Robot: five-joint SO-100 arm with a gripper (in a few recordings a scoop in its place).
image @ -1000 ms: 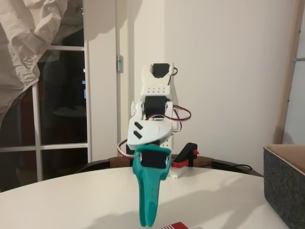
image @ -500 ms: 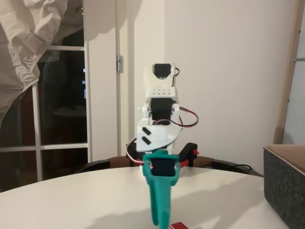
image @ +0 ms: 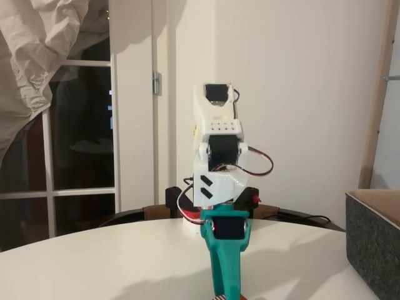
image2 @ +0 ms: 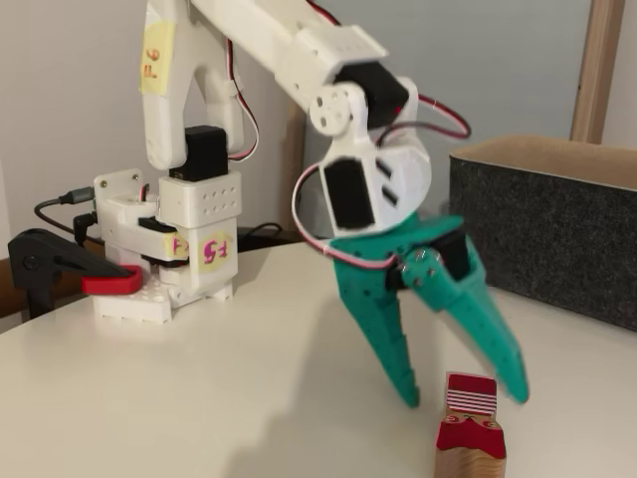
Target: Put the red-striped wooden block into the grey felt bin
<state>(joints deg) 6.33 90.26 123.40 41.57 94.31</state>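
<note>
One red-striped wooden block [image2: 470,426] is standing upright on the white table [image2: 199,398] at the near edge of a fixed view, its long axis vertical and its red top with pale stripes facing up. Its lower part is being cut off by the bottom of the picture. In the other fixed view the block [image: 219,298] is showing only as a sliver at the bottom edge beside the teal fingers, too small to make out. The teal gripper [image2: 466,395] is pointing down with its jaws spread wide, the tips reaching down on either side of the block's top; whether either tip is touching it cannot be told. The grey felt bin [image2: 557,239] is sitting well apart to the right, its far end cropped. A red-and-black clamp [image2: 70,269] is gripping the arm's base.
</note>
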